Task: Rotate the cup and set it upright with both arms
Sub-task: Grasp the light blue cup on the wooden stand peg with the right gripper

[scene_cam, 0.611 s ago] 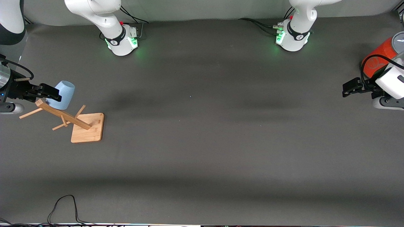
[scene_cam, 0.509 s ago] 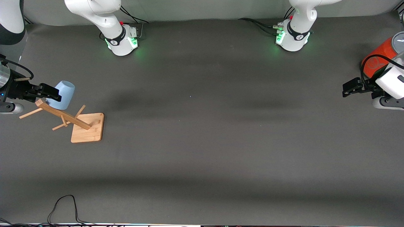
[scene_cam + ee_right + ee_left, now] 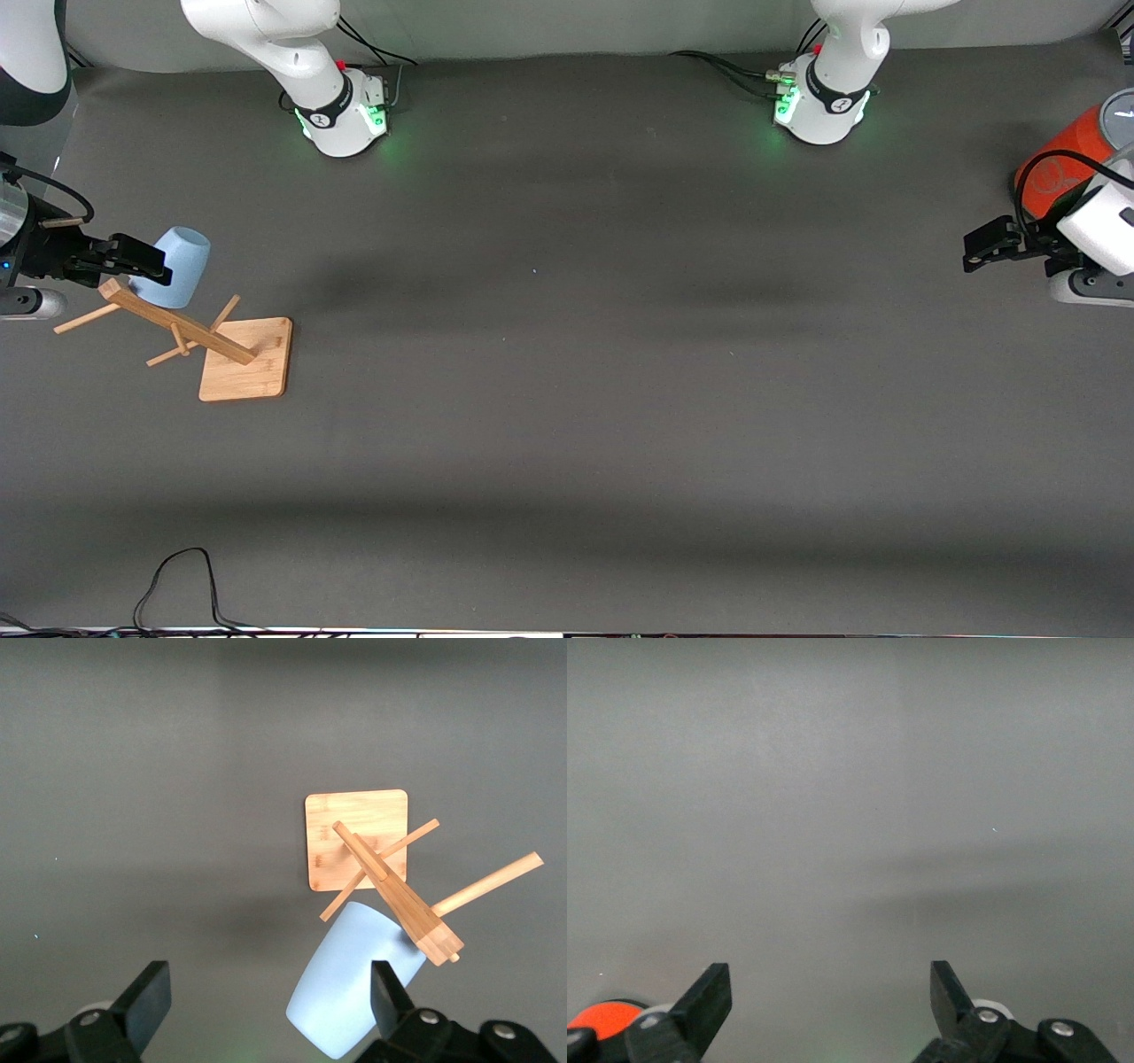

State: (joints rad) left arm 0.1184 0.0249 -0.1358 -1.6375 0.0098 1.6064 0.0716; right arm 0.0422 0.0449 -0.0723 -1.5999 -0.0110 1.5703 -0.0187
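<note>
The pale-blue cup (image 3: 180,264) hangs tilted on a peg of the wooden rack (image 3: 245,361), near the right arm's end of the table, closed bottom uppermost. My right gripper (image 3: 149,262) is open well above it. In the right wrist view the cup (image 3: 347,989) is well below the spread fingers, partly hidden behind one finger (image 3: 387,995), with a wide gap to the other. The gripper (image 3: 268,985) clamps nothing. My left gripper (image 3: 975,252) is open and empty above the table at the left arm's end, and the left wrist view (image 3: 830,985) shows only bare mat between its fingers.
The rack's post (image 3: 396,904) leans from its square base (image 3: 356,828) with several pegs sticking out. A big orange-red cylinder with a grey lid (image 3: 1060,165) stands beside the left gripper. A black cable (image 3: 177,580) lies at the table edge nearest the camera.
The left gripper has shifted very slightly toward the left arm's end of the table. The right gripper, cup and rack have not moved.
</note>
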